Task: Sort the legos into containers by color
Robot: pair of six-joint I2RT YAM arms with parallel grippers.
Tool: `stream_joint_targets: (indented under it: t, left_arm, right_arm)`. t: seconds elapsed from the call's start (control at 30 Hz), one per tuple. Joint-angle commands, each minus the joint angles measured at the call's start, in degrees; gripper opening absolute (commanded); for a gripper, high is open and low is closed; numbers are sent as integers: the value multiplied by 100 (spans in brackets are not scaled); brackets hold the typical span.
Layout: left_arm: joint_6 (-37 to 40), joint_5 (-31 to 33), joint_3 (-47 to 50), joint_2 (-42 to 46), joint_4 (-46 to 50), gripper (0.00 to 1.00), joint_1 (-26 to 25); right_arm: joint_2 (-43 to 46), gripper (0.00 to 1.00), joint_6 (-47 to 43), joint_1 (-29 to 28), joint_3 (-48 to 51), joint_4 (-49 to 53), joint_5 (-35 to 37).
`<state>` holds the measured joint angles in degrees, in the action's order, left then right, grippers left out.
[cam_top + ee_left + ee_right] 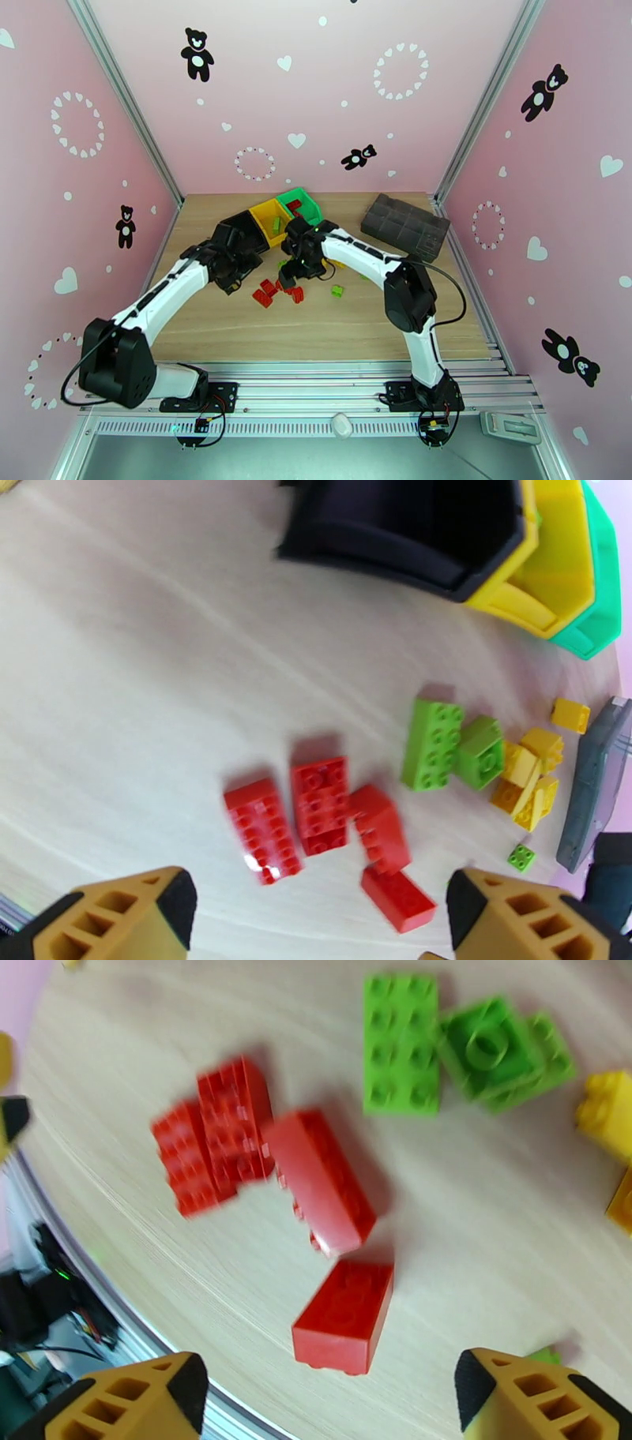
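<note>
Four red legos [320,804] lie in a loose cluster on the wooden table, with two light green ones [432,743] and a heap of yellow ones [529,780] beyond. The joined containers stand behind them: black [403,527], yellow [553,567], green [600,598]. My left gripper [316,930] hovers open above the red cluster's near side. My right gripper [332,1410] is open too, over a single red brick [344,1315], with other red legos [235,1118] and green legos [400,1043] further on. From above, left gripper [231,280] and right gripper [288,278] flank the red legos [265,294].
A dark grey compartmented tray [405,225] sits at the back right. In the top view, red pieces [294,207] lie in the green bin and a green piece [276,225] in the yellow bin. One small green brick [337,290] lies apart to the right. Pink walls enclose the table.
</note>
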<state>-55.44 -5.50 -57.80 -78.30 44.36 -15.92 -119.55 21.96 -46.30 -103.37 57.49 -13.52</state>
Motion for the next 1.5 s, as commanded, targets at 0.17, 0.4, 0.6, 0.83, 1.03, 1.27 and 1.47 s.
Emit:
stream_joint_targets:
  t: [0.17, 0.4, 0.6, 0.83, 1.03, 1.27, 1.47]
  left_arm:
    - [-322, 137, 716, 545, -70, 89, 19]
    - [-371, 127, 944, 722, -103, 89, 19]
    - [-362, 40, 964, 672, -140, 89, -8]
    - [-323, 5, 843, 514, -157, 89, -59]
    - [-275, -21, 696, 343, -173, 89, -108]
    - [-214, -164, 419, -4, -373, 88, -283]
    - [-274, -515, -14, -546, -831, 88, -553]
  right_arm:
    - [-30, 75, -113, -294, 97, 231, 487]
    - [-286, 67, -77, -353, 5, 283, 596]
    - [-429, 63, -42, -355, -18, 253, 579]
    - [-609, 57, 12, -355, -165, 245, 560]
    - [-675, 50, 63, -353, -226, 262, 661]
    - [-482, 33, 131, -235, -171, 233, 605]
    - [-80, 24, 328, 188, 164, 68, 271]
